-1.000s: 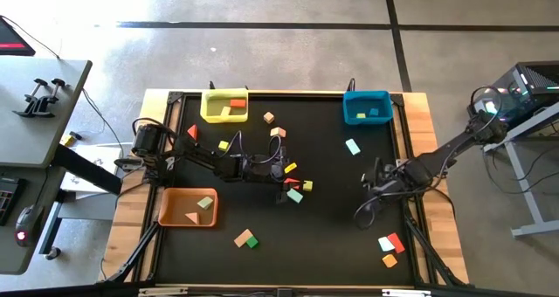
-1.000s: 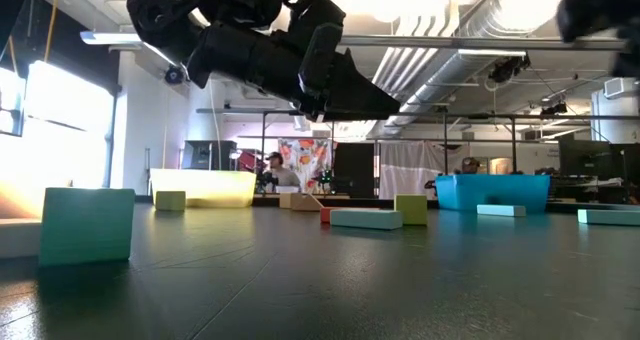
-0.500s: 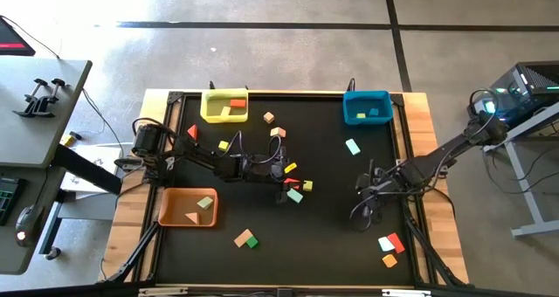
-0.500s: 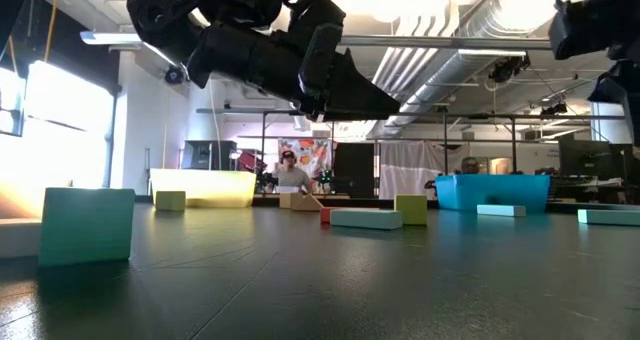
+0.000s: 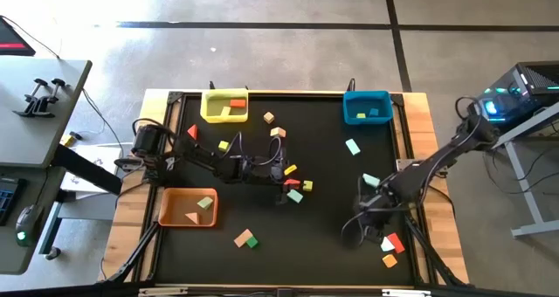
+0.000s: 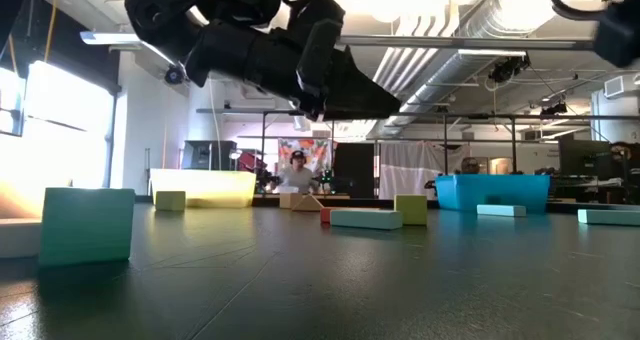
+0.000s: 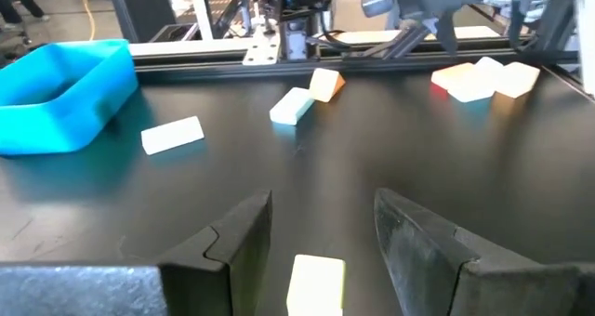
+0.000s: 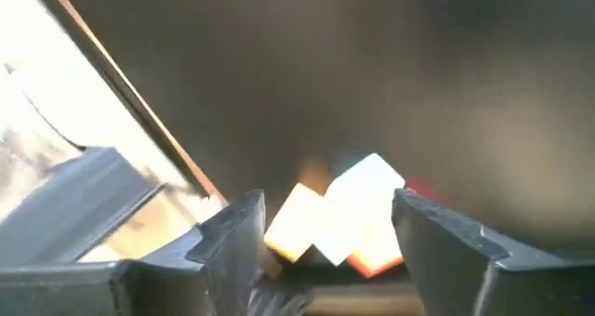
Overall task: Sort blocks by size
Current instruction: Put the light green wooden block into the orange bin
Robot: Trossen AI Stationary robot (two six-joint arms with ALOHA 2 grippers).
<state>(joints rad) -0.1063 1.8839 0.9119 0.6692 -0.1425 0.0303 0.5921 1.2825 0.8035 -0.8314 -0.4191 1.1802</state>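
Note:
Blocks lie scattered on the black table [image 5: 332,236]. My left gripper [image 5: 285,171] hangs open above a cluster of yellow, red and mint blocks [image 5: 295,185]. A pale yellow block [image 7: 316,281] lies on the table between and below its fingers, untouched. My right gripper [image 5: 360,225] is open and points steeply down near the right front. Past its fingers [image 8: 325,214] lie an orange, a white and a red block [image 8: 358,204], also seen as a group [image 5: 390,245] in the high view. A mint block [image 5: 370,181] lies beside the right arm.
A yellow bin [image 5: 224,105] and a blue bin [image 5: 367,107] stand at the far edge, an orange bin [image 5: 187,207] at the left front. Tan and green blocks [image 5: 246,238] lie near the front. A mint block [image 5: 352,146] lies below the blue bin.
My right gripper has gone toward the table's near edge and a little left, sinking and tipping more steeply down. A mint block now shows where that arm stood before.

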